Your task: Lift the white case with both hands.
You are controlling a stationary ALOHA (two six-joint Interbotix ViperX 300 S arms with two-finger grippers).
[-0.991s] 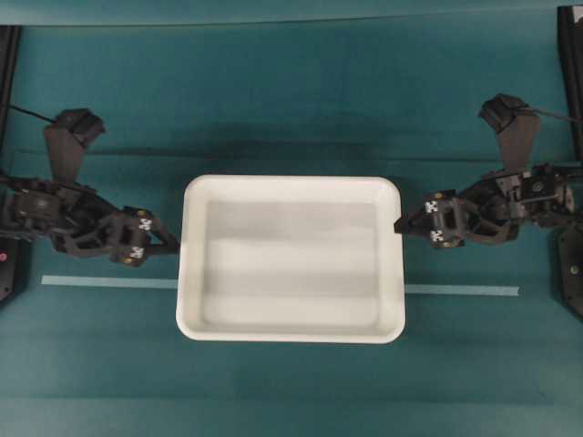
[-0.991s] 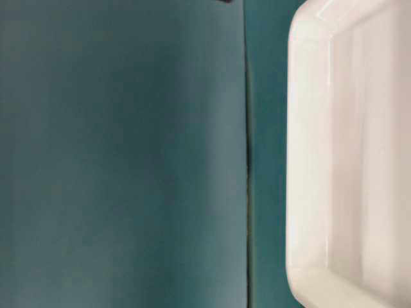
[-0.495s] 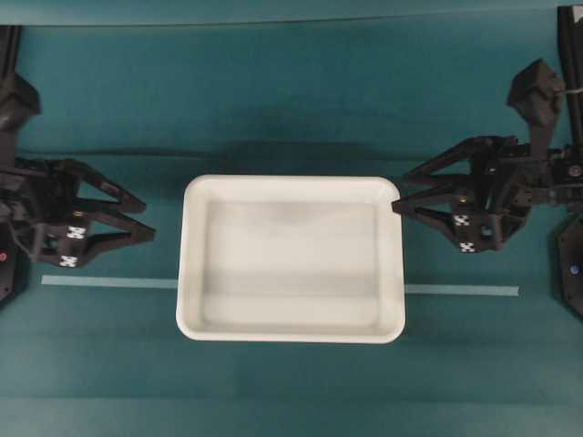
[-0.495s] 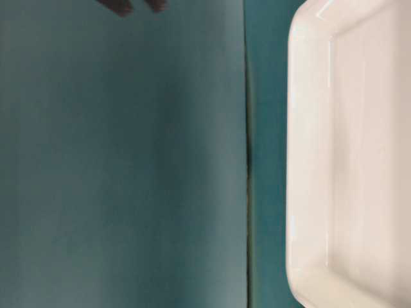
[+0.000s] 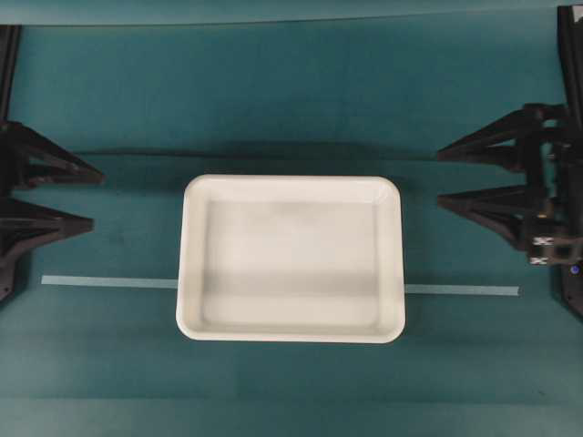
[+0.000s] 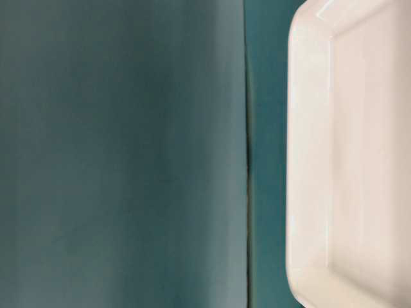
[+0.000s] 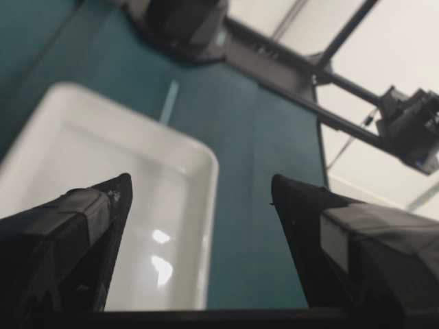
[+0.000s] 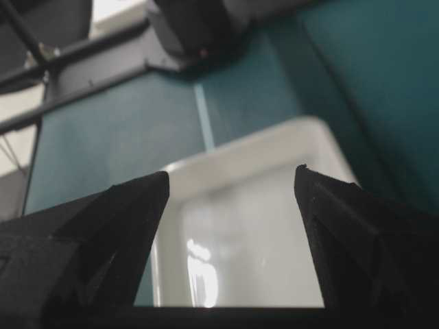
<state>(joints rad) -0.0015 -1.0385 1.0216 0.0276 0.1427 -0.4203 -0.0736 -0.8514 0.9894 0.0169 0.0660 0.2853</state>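
The white case (image 5: 291, 259) lies flat on the teal table (image 5: 291, 100), near the middle of the overhead view. It is a shallow rectangular tray with rounded corners and a rolled rim, open side up. Its long axis runs left to right in that view, so its 2 short ends face the 2 arms. A thin pale tape strip (image 5: 107, 282) runs left to right across the table and passes under the case, showing again on the other side.

The left gripper (image 5: 95, 199) sits at the left edge of the overhead view, its 2 pointed fingers spread wide apart and aimed toward the case's left short end, well apart from it. Nothing is between them. The right gripper (image 5: 438, 178) sits at the right edge, its 2 fingers likewise spread wide, empty, aimed at the case's right short end and clear of the rim.

In the left wrist view the case (image 7: 137, 205) shows beyond the spread tips. The right wrist view shows the same from the opposite end (image 8: 233, 233). The table-level view shows one side of the case (image 6: 308, 160) with 2 corners and some of the inside, at the right.
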